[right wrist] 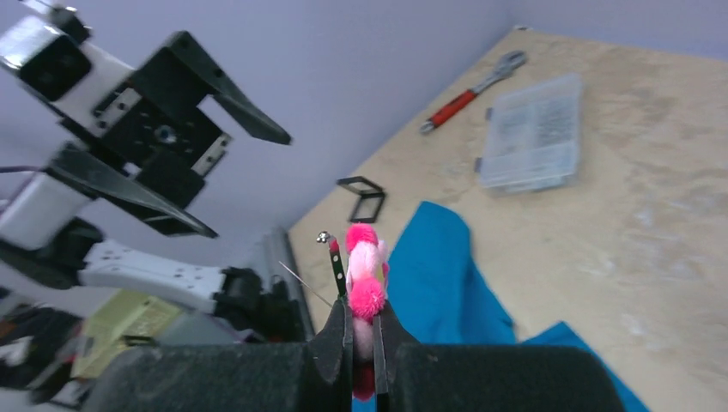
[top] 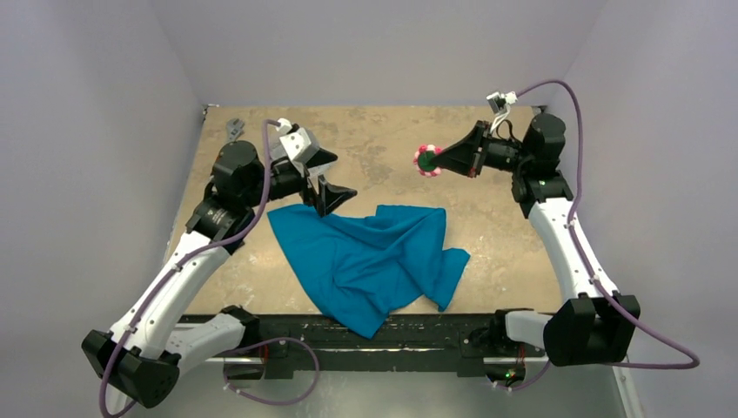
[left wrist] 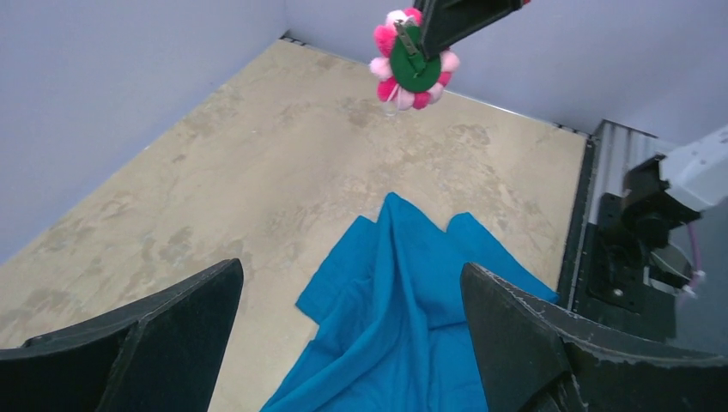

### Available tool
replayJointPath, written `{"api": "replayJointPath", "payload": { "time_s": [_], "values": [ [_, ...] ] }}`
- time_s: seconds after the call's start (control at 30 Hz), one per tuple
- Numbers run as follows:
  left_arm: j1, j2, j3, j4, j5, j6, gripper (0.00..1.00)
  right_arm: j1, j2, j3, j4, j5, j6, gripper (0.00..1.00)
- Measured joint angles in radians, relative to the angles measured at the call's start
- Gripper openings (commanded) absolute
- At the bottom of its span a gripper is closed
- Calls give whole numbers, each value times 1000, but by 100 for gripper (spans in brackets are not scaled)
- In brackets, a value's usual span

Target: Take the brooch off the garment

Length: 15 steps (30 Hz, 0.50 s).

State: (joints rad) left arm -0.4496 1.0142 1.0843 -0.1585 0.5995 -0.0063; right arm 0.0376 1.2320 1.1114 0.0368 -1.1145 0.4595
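At the near edge of the table (top: 261, 287), just beyond the black rail that carries both arm bases, the garment (top: 374, 261) lies crumpled. It is a teal-blue shirt in soft folds, and one corner hangs over that edge. Past its far left corner hover the left fingers (top: 344, 176). They are spread wide with nothing between them, and in the left wrist view the two black pads (left wrist: 154, 335) frame the cloth below.

Farther back and to the right, the right fingers (top: 438, 159) are pinched shut on the brooch (top: 426, 160), holding it in the air well clear of the garment. It is a small flower with fuzzy hot-pink and pale-pink balls around its rim. From the left wrist camera its back shows as a round green disc with a metal clasp across it. From the right wrist camera it is seen edge-on, with a thin pin standing beside it.

The front centre of the flower faces away from every camera. The right wrist view is blurred. In it, a red-handled wrench (right wrist: 468, 94), a clear plastic box (right wrist: 532, 133) and a small black square frame (right wrist: 365, 197) lie on the table beyond the shirt. A small grey object (top: 235, 129) at the far left corner is that same wrench seen from above.

The tabletop is mottled beige, and plain pale lilac-grey walls close it in on three sides.
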Motion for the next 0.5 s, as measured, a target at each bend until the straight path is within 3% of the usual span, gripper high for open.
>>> {"api": "replayJointPath", "payload": {
  "time_s": [0.1,0.23,0.43,0.5],
  "values": [
    [0,23,-2,20,93,-31,95,50,3,-10,92,-43,158,0],
    [0,113,-5,140,185,-161,94,111,7,-9,104,-86,221,0],
    [-32,157,-125,302,219,-309,94,124,8,-93,189,-135,327,0],
    [-66,156,-147,306,220,-324,88,124,6,-148,213,-144,367,0]
  ]
}}
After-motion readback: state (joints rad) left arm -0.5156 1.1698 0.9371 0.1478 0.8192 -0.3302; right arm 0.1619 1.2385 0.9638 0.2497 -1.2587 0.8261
